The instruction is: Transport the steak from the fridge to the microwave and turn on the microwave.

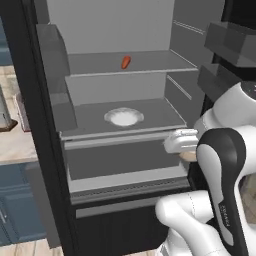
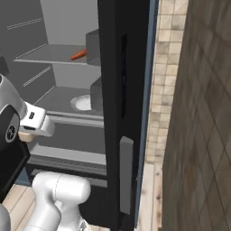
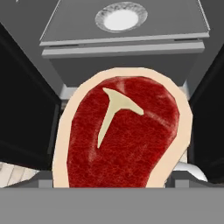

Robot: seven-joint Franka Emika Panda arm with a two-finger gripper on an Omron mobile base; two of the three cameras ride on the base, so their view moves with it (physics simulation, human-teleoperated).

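One steak [image 3: 124, 133] fills most of my hand view: red slab, pale tan fat rim, a white Y-shaped streak of marbling in the upper middle. It sits right in front of my pincer, outside the fridge [image 1: 35, 125], in front of the shelf edges. My fingertips are hidden behind the meat, so I cannot tell from the pictures whether the pincer is clamped on it or just behind it.

In the left base view a sliver of the tan rim [image 1: 188, 156] shows just below my white hand, beside the dark forearm. Same sliver in the right base view, under the hand at the left edge.

Fridge door is open. Light grey interior, grey shelves. Middle shelf carries a white plate [image 1: 123, 117], roughly centred, also visible at the top of the hand view beyond the steak. Upper shelf holds a small orange-red carrot-like item [image 1: 126, 62], lying tilted near the middle. Grey door bins stand on the right in the left base view.

My hand is level with the drawer front under the plate shelf, just outside the fridge opening.
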